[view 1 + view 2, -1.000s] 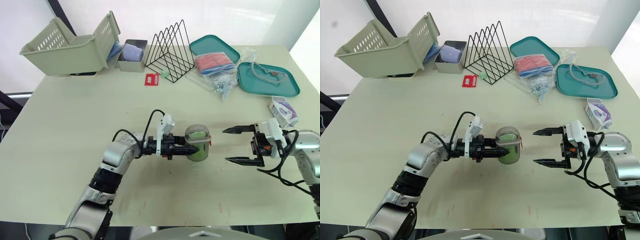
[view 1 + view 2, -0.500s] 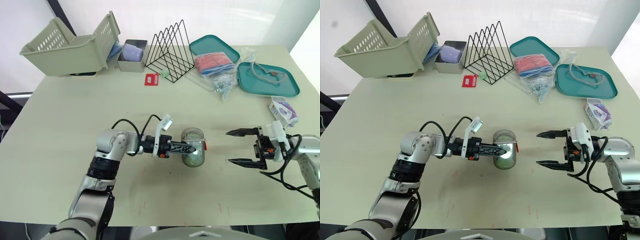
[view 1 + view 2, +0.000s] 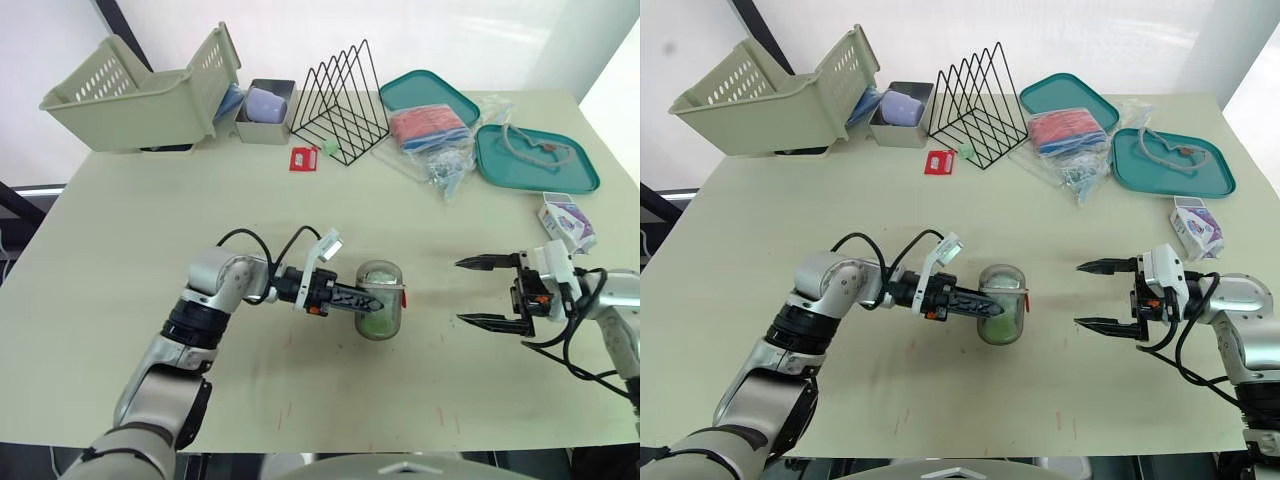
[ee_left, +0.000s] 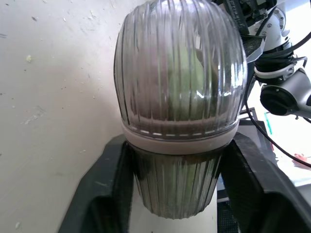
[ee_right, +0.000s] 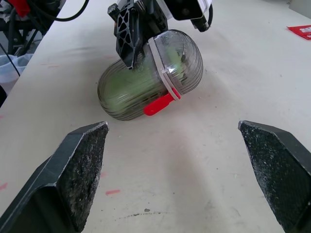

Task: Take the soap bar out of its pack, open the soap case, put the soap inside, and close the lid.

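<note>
The clear, ribbed, egg-shaped plastic soap case (image 3: 380,313) is held on its side just above the pale table (image 3: 150,230), near the middle. The green soap bar (image 5: 121,87) is inside it. The two halves meet at a white ring, so the lid looks closed. A little red clip (image 5: 158,104) sticks out at the ring (it is hard to tell if it has clicked). The left gripper (image 3: 372,302) squeezes the case, with one black finger on each side. The right gripper (image 3: 460,291) is wide open and holds nothing, well apart to the right of the case.

The case is round, so it may roll away when the left gripper lets go. If the clip is not clicked, the lid could pop open and the soap could slide out. A hard squeeze could also make the case shoot out from between the fingers.
</note>
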